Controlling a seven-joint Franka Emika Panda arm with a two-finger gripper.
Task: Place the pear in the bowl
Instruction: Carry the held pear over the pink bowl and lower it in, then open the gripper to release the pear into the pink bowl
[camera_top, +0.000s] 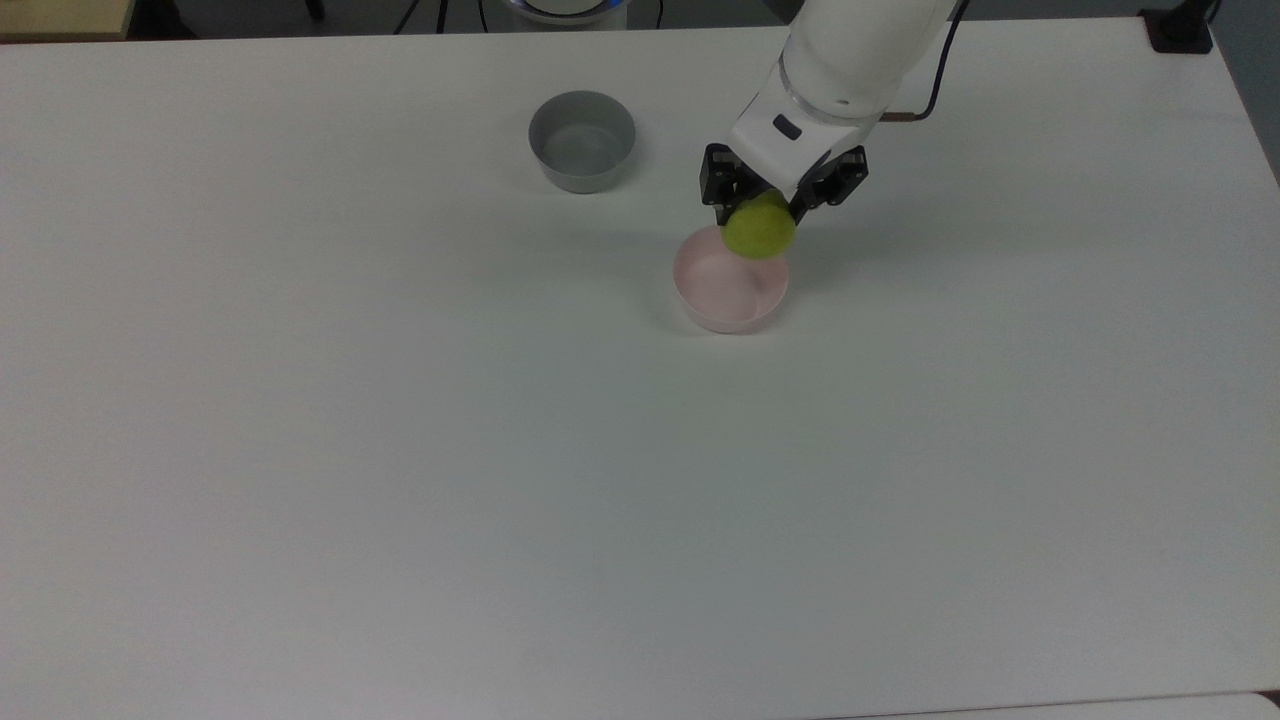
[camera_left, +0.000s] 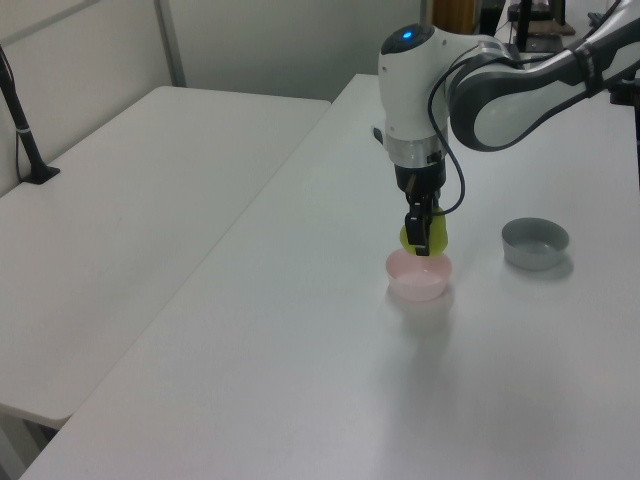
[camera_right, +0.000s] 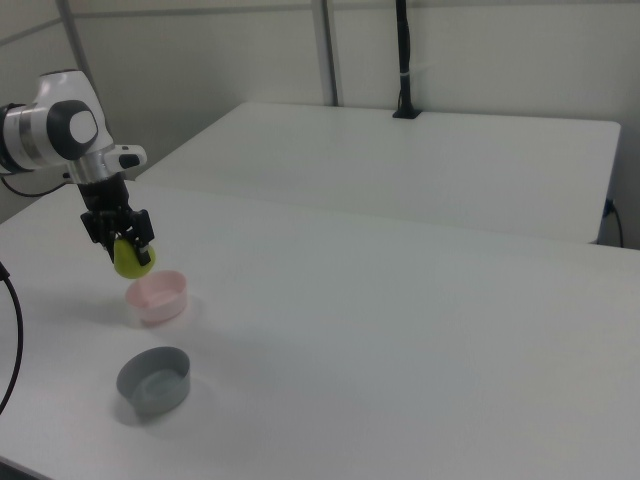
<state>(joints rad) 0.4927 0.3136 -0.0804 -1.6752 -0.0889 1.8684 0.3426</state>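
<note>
White table (camera_top: 400, 450): broad, flat work surface bearing both bowls well apart, leaving free room for the arm's approach from the top view's upper edge.

Franka arm (camera_left: 420, 90): bent over the table, wrist pointed nearly straight down, so as to bring the load in from above instead of sweeping across a wall.

Grey bowl (camera_top: 582, 140): resting on the table, well apart from the pink one, toward the top view's upper left. Not the target; clear of the present approach.

Bowl (camera_top: 722, 290), pale pink, low-walled: upright on the table, mouth open upward, nothing inside as yet.

Gripper (camera_top: 770, 205): suspended above the bowl's far rim, fingers spread wide around the pear and clamping its wide body, the bottom hanging free below. Probable reason: a grip on the wide body holds the pear steady until release.

Pear (camera_top: 759, 228): yellow-green, held in the air, not touching the bowl. In the top view, overlapping the rim's upper right portion; in the left view, just above the bowl's mouth; in the right view, above and slightly toward the right view's left of it.

Judgement: transport nearly complete; a small shift toward the bowl's centre and a short descent advisable before release. Risk: release at the rim could tip the light bowl or roll the pear out.
</note>
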